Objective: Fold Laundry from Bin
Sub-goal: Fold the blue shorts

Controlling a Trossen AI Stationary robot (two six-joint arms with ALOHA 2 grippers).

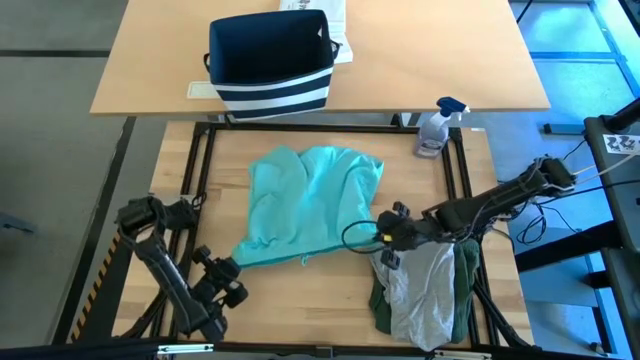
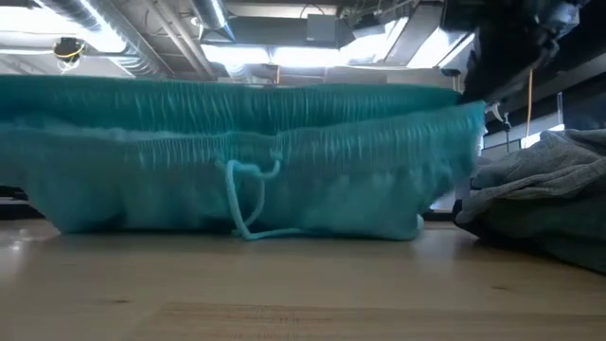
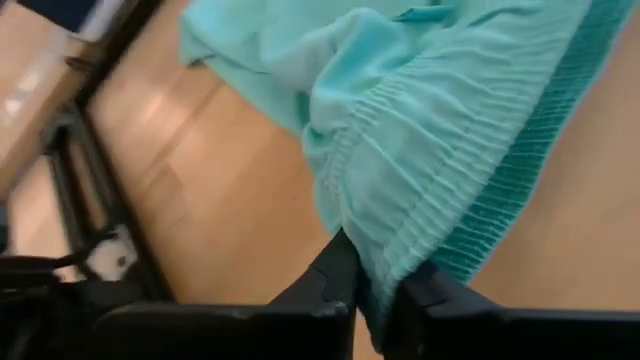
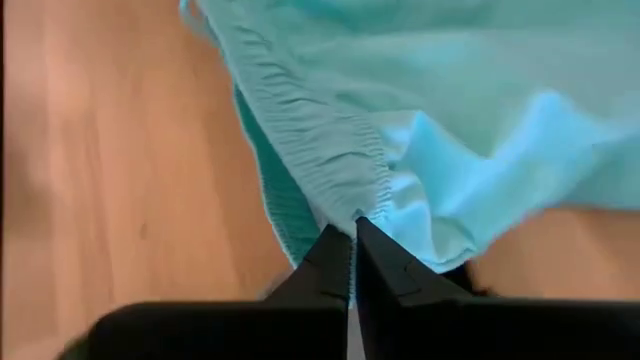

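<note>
Both jaws pinch the teal garment (image 1: 310,205); the bin (image 1: 268,62) looks empty.

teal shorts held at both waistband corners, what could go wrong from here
1. Each pincer, left and right, pinches only a thin edge of the teal shorts at the elastic waistband; a pull could slip the fabric out.
2. The right pincer sits right beside the grey and green pile, so moving the shorts may drag or snag it.
3. The drawstring hangs loose and could get caught in a fold.
</note>
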